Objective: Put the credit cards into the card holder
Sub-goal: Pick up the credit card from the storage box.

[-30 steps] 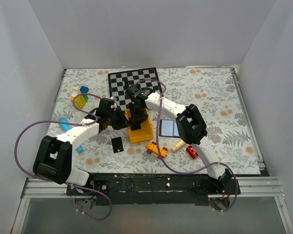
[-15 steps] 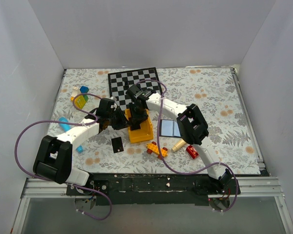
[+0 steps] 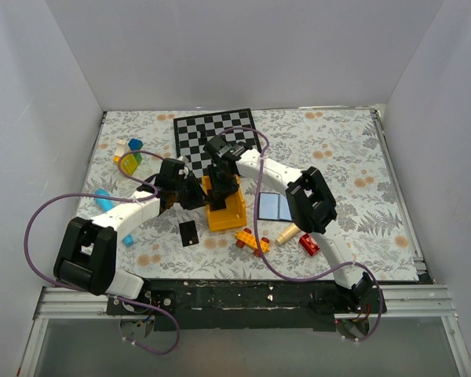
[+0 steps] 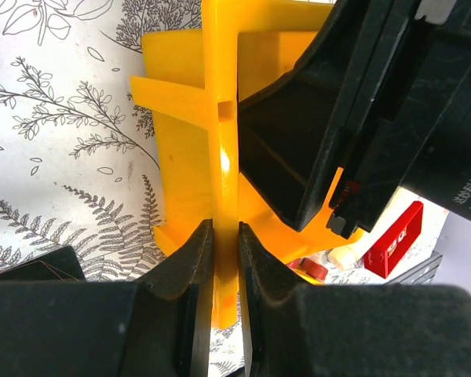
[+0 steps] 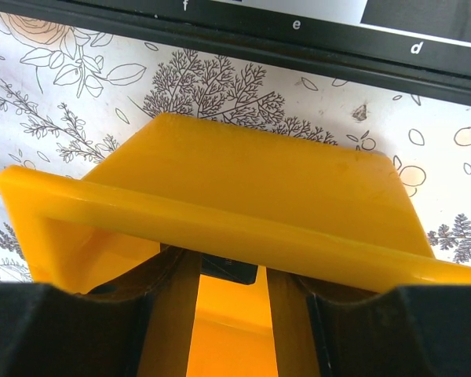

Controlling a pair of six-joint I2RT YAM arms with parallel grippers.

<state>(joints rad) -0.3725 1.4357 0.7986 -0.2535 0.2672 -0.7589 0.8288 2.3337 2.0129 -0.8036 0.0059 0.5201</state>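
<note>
A yellow plastic bin (image 3: 229,214) stands mid-table. My left gripper (image 3: 196,192) is shut on its left wall, and in the left wrist view the jaws (image 4: 225,236) pinch that yellow wall (image 4: 222,157). My right gripper (image 3: 222,184) reaches down into the bin. Its fingers (image 5: 230,283) stand apart under the rim (image 5: 220,224), with a black card's edge (image 5: 228,269) showing between the tips, a small gap on one side. Another black credit card (image 3: 188,232) lies flat left of the bin. The card holder (image 3: 272,206) lies open, blue-grey side up, right of the bin.
A chessboard (image 3: 216,135) lies behind the bin. Orange blocks (image 3: 253,241), a cream peg (image 3: 286,233) and a red block (image 3: 308,245) sit in front right. Coloured blocks (image 3: 130,153) and a blue piece (image 3: 102,198) lie at the left. White walls enclose the table.
The right arm's elbow has drifted slightly to the right. Both grippers stay at the bin, the left still clamped on its wall.
</note>
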